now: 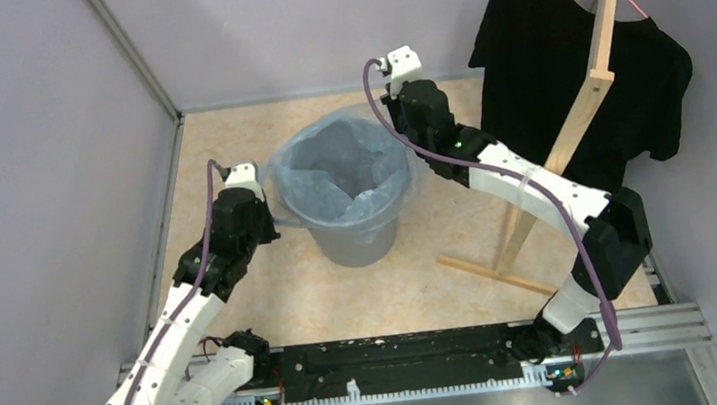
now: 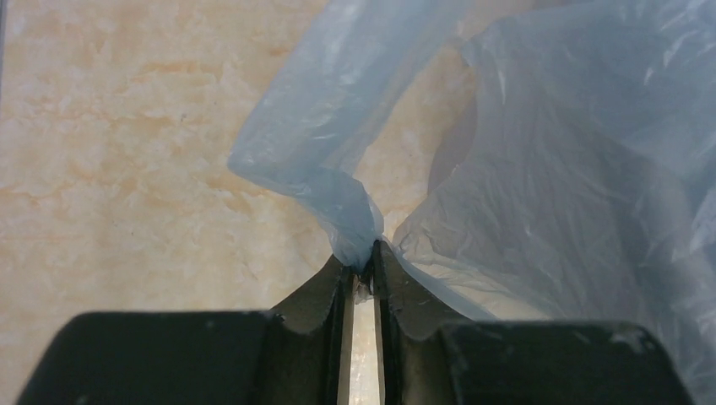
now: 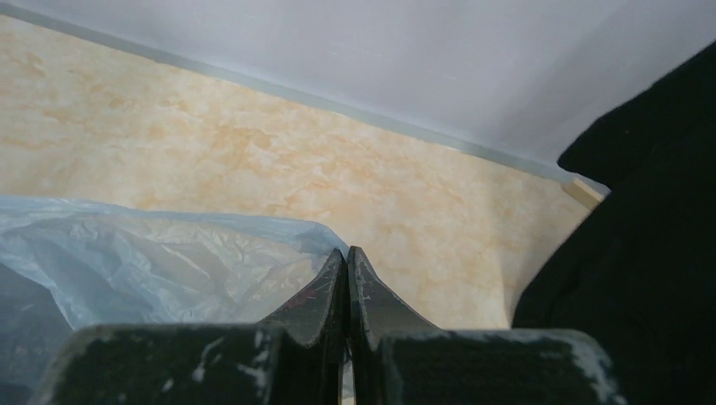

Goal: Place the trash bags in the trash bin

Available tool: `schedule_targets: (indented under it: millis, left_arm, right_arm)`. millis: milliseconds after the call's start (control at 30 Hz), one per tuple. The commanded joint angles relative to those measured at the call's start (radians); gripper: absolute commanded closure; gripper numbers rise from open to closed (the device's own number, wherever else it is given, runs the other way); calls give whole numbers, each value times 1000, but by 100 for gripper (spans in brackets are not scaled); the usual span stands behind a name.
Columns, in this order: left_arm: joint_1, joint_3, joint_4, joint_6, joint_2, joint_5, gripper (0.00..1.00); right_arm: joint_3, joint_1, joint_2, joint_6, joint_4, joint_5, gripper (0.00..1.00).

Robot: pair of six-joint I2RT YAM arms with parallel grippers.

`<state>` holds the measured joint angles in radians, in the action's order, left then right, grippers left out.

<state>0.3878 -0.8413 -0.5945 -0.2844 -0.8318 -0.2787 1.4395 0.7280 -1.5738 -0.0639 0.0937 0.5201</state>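
While left tool (image 2: 361,255) pinches trash bag (image 2: 549,169) beside trash bin (image 1: 354,245) | right tool (image 3: 347,251) closed tight | slick film may slip out

Right of the right gripper (image 3: 347,251), the black T-shirt (image 3: 642,278) is cut off; whether the trash bag (image 3: 169,253) is pinched cannot be told.

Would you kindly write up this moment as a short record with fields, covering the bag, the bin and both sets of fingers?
trash bag: pale blue film, draped inside the trash bin and over its rim
left fingers: shut on a fold of the trash bag, at the bin's left side
right fingers: shut, at the bin's far right rim; whether film is caught cannot be told
black T-shirt: hangs on a wooden stand, right of the bin
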Motion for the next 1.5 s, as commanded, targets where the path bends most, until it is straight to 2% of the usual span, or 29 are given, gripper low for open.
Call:
schedule_targets:
  millis: [0,167,400,500,633,700,767,933,1067,1167,1233,1367,1467]
  left_arm:
    - [-5,-53,47,19,-20,-8,80]
    - [-8,-68,44,22,-78,-16,79]
    - [-12,-18,46,-7,-70,15,79]
    - [-12,-36,0,-7,-36,31,63]
    - [-13,-113,-126,1,42,-56,21]
    - [-12,-158,-169,4,86,-93,8]
    - [-12,-209,-197,9,109,-105,2]
    - [-12,-371,-230,33,21,-150,2]
    - [-15,-462,-143,66,-71,-74,2]
    - [-30,-469,-86,73,-128,9,9]
    - [-49,-445,-62,70,-149,34,10]
    - [-130,-394,4,74,-175,108,11]
    - [-189,-374,71,73,-194,170,17]
  right_arm:
    - [-18,-4,-15,10,-157,-104,100]
    - [-53,-20,-50,0,-201,-165,94]
    - [-62,-103,-94,116,-192,-309,93]
    - [-60,-103,-83,122,-186,-338,93]
    - [-79,-102,-52,133,-187,-349,93]
    - [-88,-103,-38,141,-188,-357,93]
    - [-98,-102,-26,150,-193,-374,93]
    - [-109,-101,-10,152,-192,-392,93]
    - [-113,-102,-3,138,-180,-371,93]
    - [-119,-101,11,131,-172,-368,92]
    - [-131,-102,25,127,-181,-372,92]
    - [-148,-102,45,122,-196,-379,91]
    - [-149,-101,44,124,-196,-395,92]
